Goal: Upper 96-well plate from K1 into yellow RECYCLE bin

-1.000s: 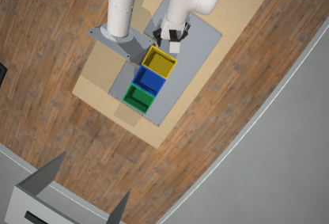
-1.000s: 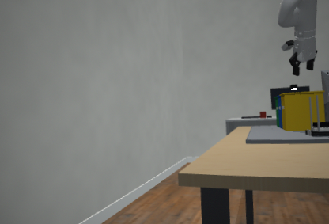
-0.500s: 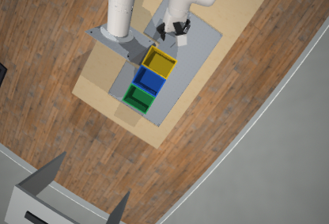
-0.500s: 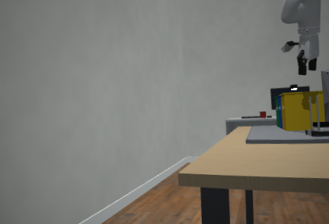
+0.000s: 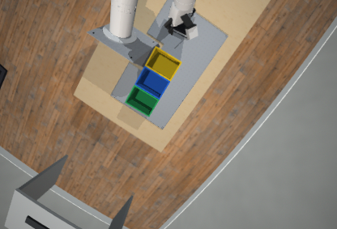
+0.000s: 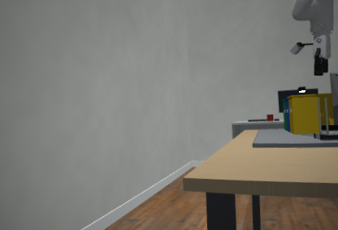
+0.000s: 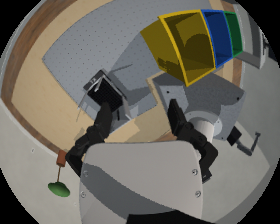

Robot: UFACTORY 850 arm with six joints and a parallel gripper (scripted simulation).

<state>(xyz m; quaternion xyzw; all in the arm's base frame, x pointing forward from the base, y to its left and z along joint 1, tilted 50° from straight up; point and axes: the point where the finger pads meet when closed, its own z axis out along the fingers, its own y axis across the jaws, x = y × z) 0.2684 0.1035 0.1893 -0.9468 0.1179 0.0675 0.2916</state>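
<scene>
a: top view first. where's the gripper (image 5: 181, 28)?
b: over the grey mat (image 5: 202, 53), just beyond the yellow bin (image 5: 163, 63), with the arm covering the rack below it. the plate isn't visible from here.
a: and the bins?
b: three in a row, touching: yellow nearest the gripper, then the blue bin (image 5: 153, 82), then the green bin (image 5: 142, 100). the arm's base plate (image 5: 95, 33) sits beside them, at the table (image 5: 251, 1) edge.
a: exterior view?
b: the gripper (image 6: 320, 67) hangs high above the table (image 6: 260, 167), pointing down. under it, thin rack posts (image 6: 326, 115) rise beside the yellow bin (image 6: 304, 114). the blue bin (image 6: 287, 114) is a mere sliver behind it. a dark monitor (image 6: 284, 95) and a red thing (image 6: 270, 117) on a far bench stand well behind.
a: wrist view?
b: both fingers spread fully apart, nothing between them. below the left one is the rack (image 7: 103, 91) with its thin posts and a dark plate (image 7: 106, 98) in it; i can't tell upper from lower. the yellow bin (image 7: 185, 46) lies beside it, then the blue bin (image 7: 217, 26) and the green bin (image 7: 235, 30). the arm's base (image 7: 200, 106) fills the space behind the right finger.
a: anything in the way?
b: only the posts ring the plate; the gripper is well above them.
</scene>
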